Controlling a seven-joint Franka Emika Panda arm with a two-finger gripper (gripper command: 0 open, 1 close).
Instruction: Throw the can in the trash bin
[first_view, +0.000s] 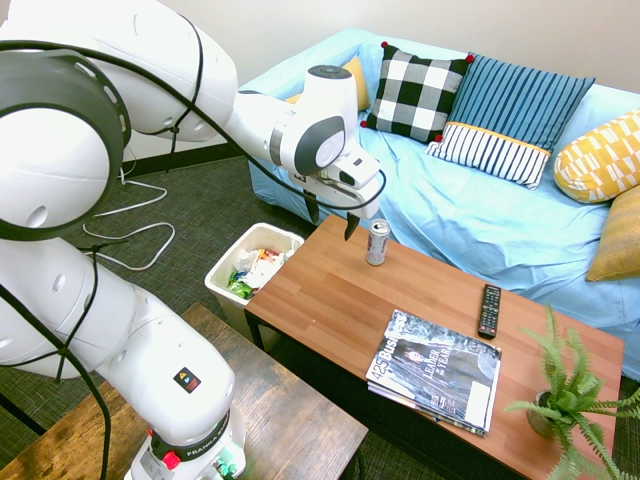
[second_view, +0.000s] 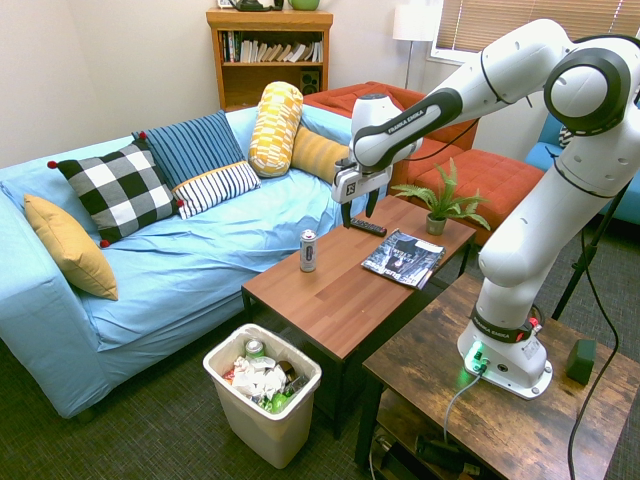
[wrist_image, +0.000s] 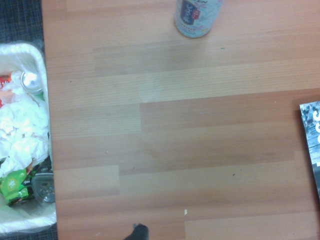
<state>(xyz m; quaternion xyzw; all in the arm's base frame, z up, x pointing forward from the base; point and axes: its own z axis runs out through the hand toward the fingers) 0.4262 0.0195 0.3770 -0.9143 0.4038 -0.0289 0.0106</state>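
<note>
Living-room colours and patterns
Sofa (second_view: 190, 270), light blue; cushion (second_view: 118, 192), black-and-white check, red corner tassels; can (second_view: 308, 251), silver-grey; table (second_view: 310, 300), reddish-brown wood grain; trash bin (second_view: 290, 435), off-white.

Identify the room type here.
Likely a lounge or sitting area, perhaps in an office or lab: a sofa under a light blue cover with patterned cushions, a low wooden table with magazines, and a bookshelf against the far wall.

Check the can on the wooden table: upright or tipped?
Upright: the can stands on its base on the coffee table, its top facing up.
</note>
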